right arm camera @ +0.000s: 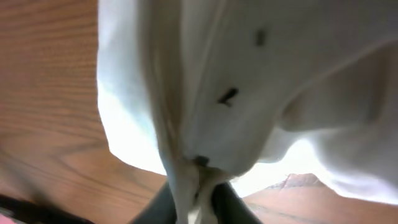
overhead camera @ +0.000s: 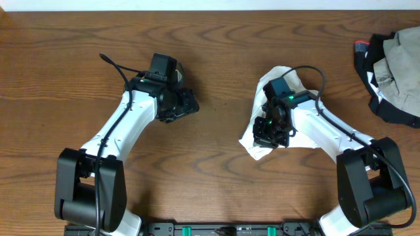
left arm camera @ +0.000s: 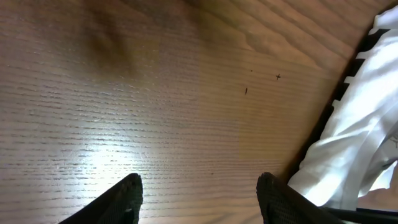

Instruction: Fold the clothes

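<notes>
Closest to us, the right gripper [right arm camera: 194,202] has its fingers pressed together on a gathered fold of the white garment [right arm camera: 249,93], which hangs bunched just above them. From overhead the garment is a crumpled bundle under the right wrist, its long axis running from near left to far right on the wooden table [overhead camera: 216,39]. The left gripper [left arm camera: 199,200] hovers over bare wood, well apart to the left with its fingers spread, and the garment's black-striped edge lies to its right. We judge the right arm the nearer one. At the far right edge lies a heap of dark and khaki clothes [overhead camera: 394,59].
</notes>
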{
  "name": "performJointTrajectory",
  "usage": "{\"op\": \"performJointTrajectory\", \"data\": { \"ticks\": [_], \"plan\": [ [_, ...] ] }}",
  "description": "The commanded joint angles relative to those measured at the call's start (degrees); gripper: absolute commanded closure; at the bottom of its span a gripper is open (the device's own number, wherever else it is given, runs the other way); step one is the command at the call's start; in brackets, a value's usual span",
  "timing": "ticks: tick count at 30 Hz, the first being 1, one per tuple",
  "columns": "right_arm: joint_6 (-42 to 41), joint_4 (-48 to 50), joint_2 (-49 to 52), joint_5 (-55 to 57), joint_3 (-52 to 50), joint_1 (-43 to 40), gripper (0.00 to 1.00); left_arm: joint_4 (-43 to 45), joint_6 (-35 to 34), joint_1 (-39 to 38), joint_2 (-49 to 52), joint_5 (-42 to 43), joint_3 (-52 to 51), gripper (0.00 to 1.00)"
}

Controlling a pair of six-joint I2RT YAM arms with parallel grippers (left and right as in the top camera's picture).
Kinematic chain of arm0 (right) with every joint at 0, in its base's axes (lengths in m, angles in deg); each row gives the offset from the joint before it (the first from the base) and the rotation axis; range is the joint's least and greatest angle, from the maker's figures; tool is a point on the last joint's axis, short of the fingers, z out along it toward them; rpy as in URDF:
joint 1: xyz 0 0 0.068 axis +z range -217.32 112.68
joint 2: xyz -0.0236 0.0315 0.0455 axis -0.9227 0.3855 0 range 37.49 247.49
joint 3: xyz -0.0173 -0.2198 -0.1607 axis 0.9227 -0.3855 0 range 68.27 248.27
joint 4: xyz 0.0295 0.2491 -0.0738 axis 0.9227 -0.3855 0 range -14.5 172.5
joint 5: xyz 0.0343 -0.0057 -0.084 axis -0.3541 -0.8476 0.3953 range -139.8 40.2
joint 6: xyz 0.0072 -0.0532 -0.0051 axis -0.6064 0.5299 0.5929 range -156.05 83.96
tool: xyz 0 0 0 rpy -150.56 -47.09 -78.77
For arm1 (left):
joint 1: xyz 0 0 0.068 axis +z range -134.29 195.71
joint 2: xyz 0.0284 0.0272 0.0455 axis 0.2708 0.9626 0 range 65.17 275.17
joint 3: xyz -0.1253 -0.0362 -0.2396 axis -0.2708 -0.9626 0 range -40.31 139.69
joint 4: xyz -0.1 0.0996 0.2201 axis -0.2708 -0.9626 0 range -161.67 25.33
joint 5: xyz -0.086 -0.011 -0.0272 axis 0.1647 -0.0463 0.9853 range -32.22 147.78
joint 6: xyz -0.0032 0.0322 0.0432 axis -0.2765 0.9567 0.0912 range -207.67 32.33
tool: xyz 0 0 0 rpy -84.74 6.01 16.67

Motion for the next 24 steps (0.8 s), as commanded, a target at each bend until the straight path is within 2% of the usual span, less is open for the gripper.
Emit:
{"op": "performJointTrajectory", "data": {
  "ticks": [1, 7, 18, 24],
  "plan": [
    [-0.4, -0.2, 0.0, 2.0, 0.4, -0.4, 0.99, -0.3, 0.8, 0.2, -0.4, -0.8, 0.0, 0.39],
    [-0.3, -2.5, -0.1, 7.3, 2.6, -1.4, 0.99, -0.3, 1.0, 0.2, -0.4, -0.8, 0.0, 0.39],
    [8.8, -18.5, -0.3, 11.2, 22.3, -4.9, 0.99, -0.3, 1.2, 0.2, -0.4, -1.8, 0.0, 0.38],
    [10.5, -23.8, -0.3, 14.8, 27.1, -7.8, 0.99, -0.8, 1.6, 0.2, -0.4, -1.8, 0.0, 0.39]
  ]
}}
